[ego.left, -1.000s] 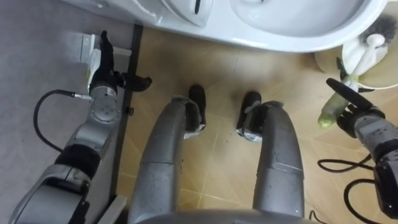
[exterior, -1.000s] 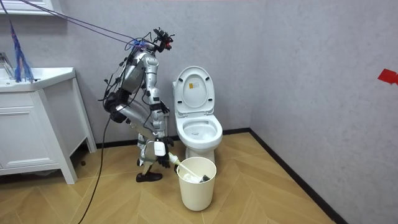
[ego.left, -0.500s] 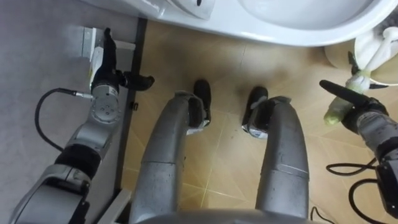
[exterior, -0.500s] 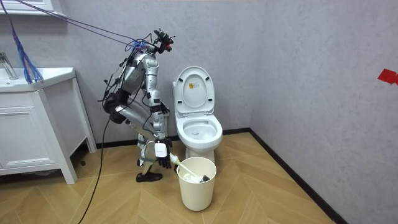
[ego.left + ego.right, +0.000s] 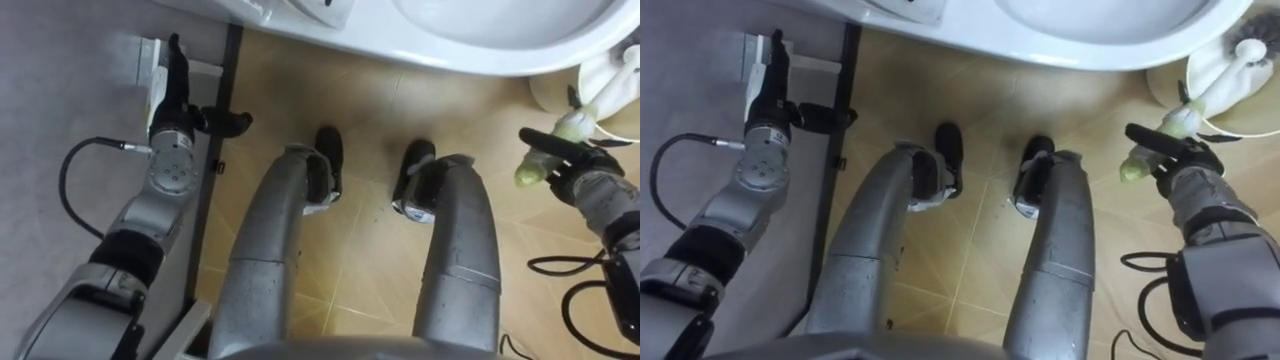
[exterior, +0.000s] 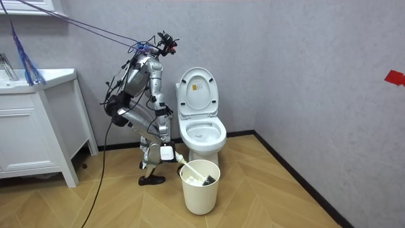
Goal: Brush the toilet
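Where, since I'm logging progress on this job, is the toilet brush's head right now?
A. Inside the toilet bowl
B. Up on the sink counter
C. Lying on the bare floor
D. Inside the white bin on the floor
D: the brush slants from the right hand, curled round its handle, down into the white bin, with its dark head inside the rim.

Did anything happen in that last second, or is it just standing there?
Yes, something did. The right hand seems to have edged slightly towards the bin and closed on the toilet brush, whose head stays in the bin. The left hand stays open near the wall.
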